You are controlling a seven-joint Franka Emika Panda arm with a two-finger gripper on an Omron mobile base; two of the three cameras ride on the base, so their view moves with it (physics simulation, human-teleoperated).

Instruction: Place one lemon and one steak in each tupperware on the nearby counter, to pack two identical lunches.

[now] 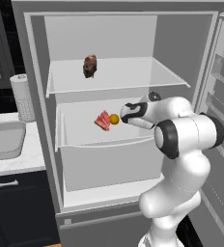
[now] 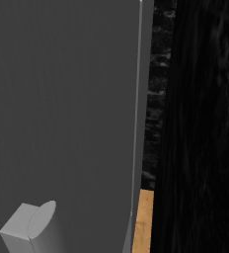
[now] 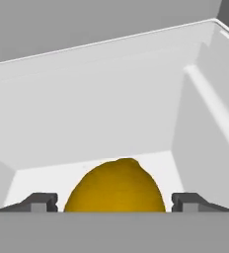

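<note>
Lemon (image 3: 116, 185) sits closest to the hand camera, filling the gap between the two dark fingertips (image 3: 40, 202), which stand apart on either side of it; whether they touch its skin I cannot tell. Pincer (image 1: 122, 117) is open, reached into the open fridge (image 1: 36, 96) at the level of the lower shelf (image 1: 80, 140).

From the left base view, the lemon (image 1: 114, 119) rests on that lower shelf toward its right half, just in front of the pincer. Touching it on its left lies a red steak (image 1: 103, 120), tilted, near the shelf's middle. On the upper shelf (image 1: 133, 77) a second, darker brown steak (image 1: 90, 66) stands near the left of centre, well back from the front edge.

White arm (image 1: 181, 144) rises from the lower right and bends left into the fridge.

Left of the fridge, the marble tabletop (image 1: 29, 154) carries a grey tupperware and a paper towel roll (image 1: 22, 96) near its back edge. Dark cabinet (image 1: 17, 207) with a silver bar handle (image 1: 7, 184) below it.

Right base view: grey fridge door (image 2: 62, 123) close up, dark wall (image 2: 200, 123) beyond, strip of wooden floor (image 2: 143, 222) at the bottom.
</note>
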